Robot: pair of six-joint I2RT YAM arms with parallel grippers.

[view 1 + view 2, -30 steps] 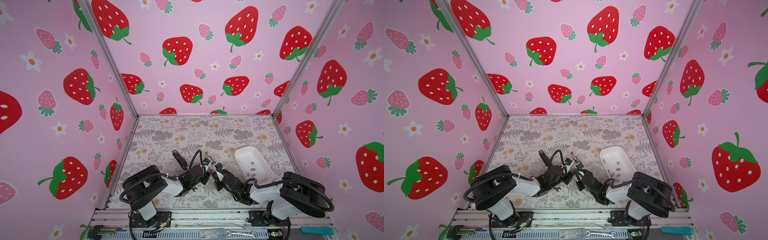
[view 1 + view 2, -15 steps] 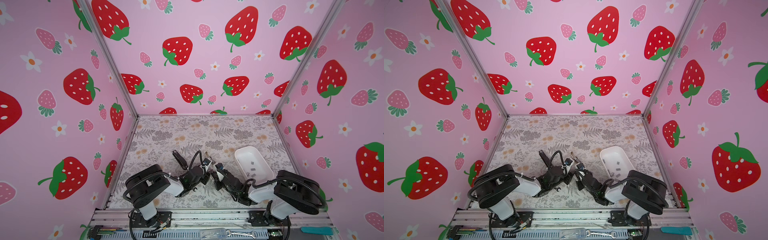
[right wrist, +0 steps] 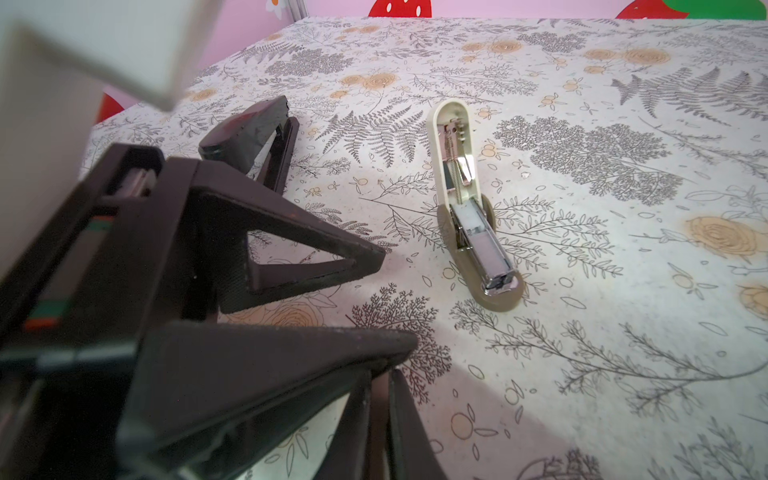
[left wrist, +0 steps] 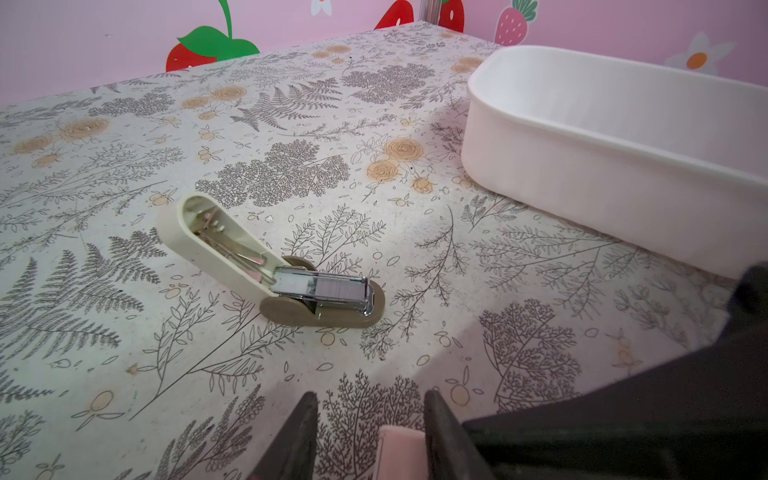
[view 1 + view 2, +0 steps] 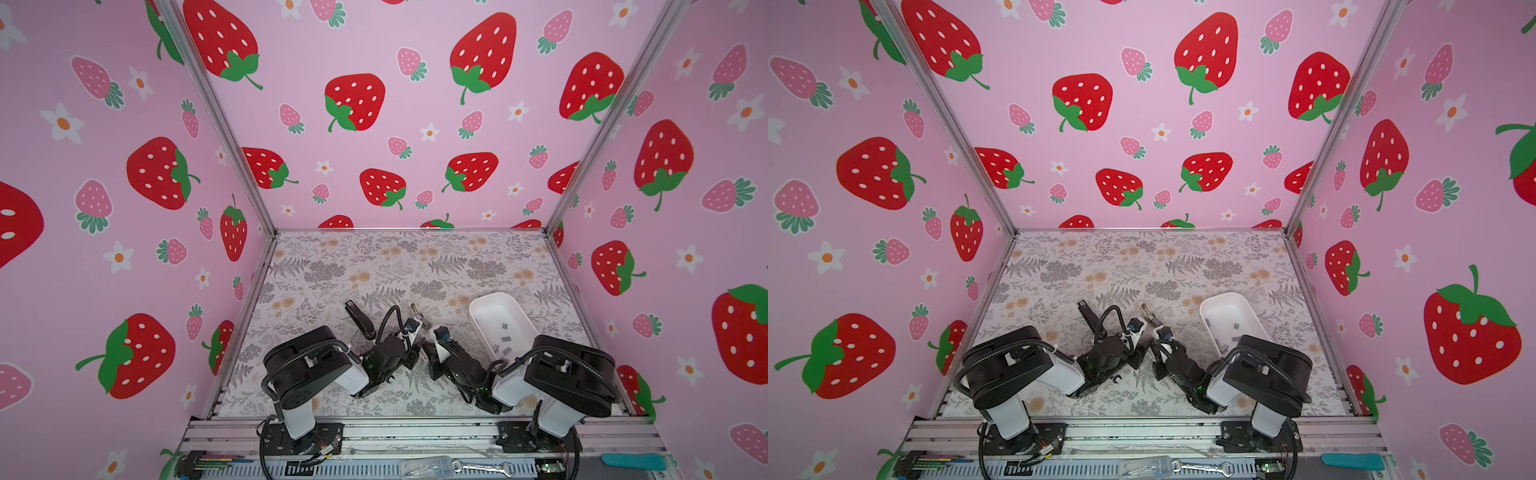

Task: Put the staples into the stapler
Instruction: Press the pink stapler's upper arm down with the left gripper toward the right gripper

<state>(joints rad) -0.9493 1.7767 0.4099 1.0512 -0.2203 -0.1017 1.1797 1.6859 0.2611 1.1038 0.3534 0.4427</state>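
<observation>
The black stapler (image 5: 360, 318) lies shut on the table, left of centre, its white label at the far end; it also shows in the right wrist view (image 3: 253, 133). Grey staples (image 5: 505, 332) lie loose in the white tray (image 5: 524, 319). My left gripper (image 4: 370, 397) is low over the table with its jaws apart. A small pink item (image 4: 401, 451) sits between them against one finger. My right gripper (image 3: 380, 376) is shut, pressed close beside the left gripper (image 5: 415, 353) near the front middle. Neither touches the black stapler.
A small beige stapler (image 4: 274, 266) lies flipped open ahead of both grippers, with a strip of staples in its metal channel; it shows in the right wrist view (image 3: 469, 208). The tray's wall (image 4: 582, 166) stands to the right. Pink walls enclose the table.
The left jaws have narrowed a little. The right arm's upper links shifted slightly. Both grippers stay together at the front middle.
</observation>
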